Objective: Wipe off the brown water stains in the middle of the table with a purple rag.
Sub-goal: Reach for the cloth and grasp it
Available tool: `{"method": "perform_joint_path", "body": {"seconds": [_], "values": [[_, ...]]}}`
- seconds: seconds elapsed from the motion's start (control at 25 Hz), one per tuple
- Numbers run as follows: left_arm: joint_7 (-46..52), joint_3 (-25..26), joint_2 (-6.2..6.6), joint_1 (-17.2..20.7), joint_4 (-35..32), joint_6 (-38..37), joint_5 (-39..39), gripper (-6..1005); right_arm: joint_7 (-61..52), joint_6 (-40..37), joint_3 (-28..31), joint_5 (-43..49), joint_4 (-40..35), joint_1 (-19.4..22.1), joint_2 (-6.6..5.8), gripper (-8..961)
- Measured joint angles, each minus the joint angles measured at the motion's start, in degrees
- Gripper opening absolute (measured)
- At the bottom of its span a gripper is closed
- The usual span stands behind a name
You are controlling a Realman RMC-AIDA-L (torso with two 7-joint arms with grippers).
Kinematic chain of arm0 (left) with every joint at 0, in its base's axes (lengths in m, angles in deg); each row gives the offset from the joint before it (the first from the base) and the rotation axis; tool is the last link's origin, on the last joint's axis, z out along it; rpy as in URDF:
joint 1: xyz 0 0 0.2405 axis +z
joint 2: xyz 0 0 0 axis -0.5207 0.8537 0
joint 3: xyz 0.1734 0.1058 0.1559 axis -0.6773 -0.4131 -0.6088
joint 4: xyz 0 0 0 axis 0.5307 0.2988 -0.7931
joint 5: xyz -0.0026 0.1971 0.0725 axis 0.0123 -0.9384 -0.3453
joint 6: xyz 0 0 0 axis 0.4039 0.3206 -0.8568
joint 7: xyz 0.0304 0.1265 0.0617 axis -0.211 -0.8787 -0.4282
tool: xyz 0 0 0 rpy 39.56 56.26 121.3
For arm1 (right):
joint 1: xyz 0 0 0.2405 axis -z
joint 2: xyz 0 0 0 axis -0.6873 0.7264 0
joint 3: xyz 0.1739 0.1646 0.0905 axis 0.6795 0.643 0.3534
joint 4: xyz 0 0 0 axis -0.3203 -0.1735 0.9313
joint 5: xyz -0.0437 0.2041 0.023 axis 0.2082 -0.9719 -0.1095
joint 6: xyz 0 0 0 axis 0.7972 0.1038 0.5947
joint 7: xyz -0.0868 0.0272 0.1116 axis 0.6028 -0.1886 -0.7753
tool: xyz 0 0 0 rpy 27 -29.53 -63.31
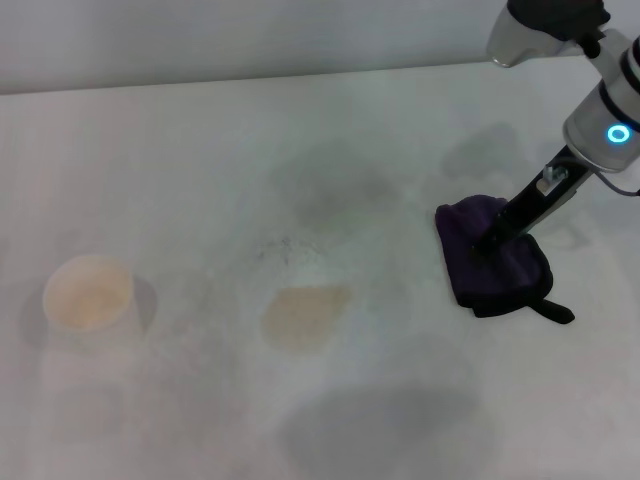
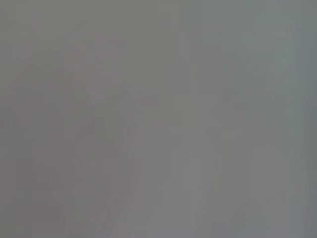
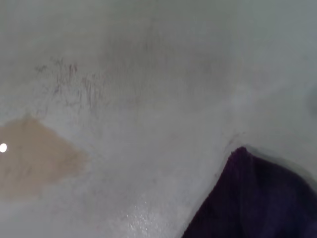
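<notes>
Right gripper (image 1: 490,243) pressed down into purple rag (image 1: 490,258) at table (image 1: 200,140) right side; finger opening hidden by cloth, grip cannot be told. Brown water stains (image 1: 303,316) well apart, mid-table, path between unobstructed. White paper cup (image 1: 88,293) seen far left.

Between the purple rag (image 1: 492,258), where the right hand (image 1: 487,243) presses down, and the brown water stains (image 1: 303,316) lies a bare stretch of tabletop (image 1: 400,330) with nothing standing on it. The only upright obstacle is a white paper cup (image 1: 88,293), well apart on the stains' far left side.
</notes>
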Motion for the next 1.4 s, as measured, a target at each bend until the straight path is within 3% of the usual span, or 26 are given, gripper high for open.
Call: {"method": "perform_joint_path", "body": {"seconds": [0.36, 0.8, 1.08, 1.4], "values": [[0.0, -0.2, 0.0, -0.1, 0.0, 0.0, -0.3, 893, 0.0, 3.1, -0.1, 2.1, 0.6, 1.2, 1.07, 825], [-0.2, -0.3, -0.01, -0.1, 0.0, 0.0, -0.3, 892, -0.1, 6.2, -0.4, 5.8, 1.3, 1.0, 3.39, 820], [-0.2, -0.3, -0.09, -0.1, 0.0, 0.1, -0.4, 892, -0.3, 6.5, -0.4, 6.8, 1.8, 0.8, 3.95, 817], [-0.2, -0.3, -0.09, 0.0, 0.3, 0.1, -0.4, 892, -1.3, 6.5, -0.4, 9.3, 1.9, 0.2, 4.85, 557]]}}
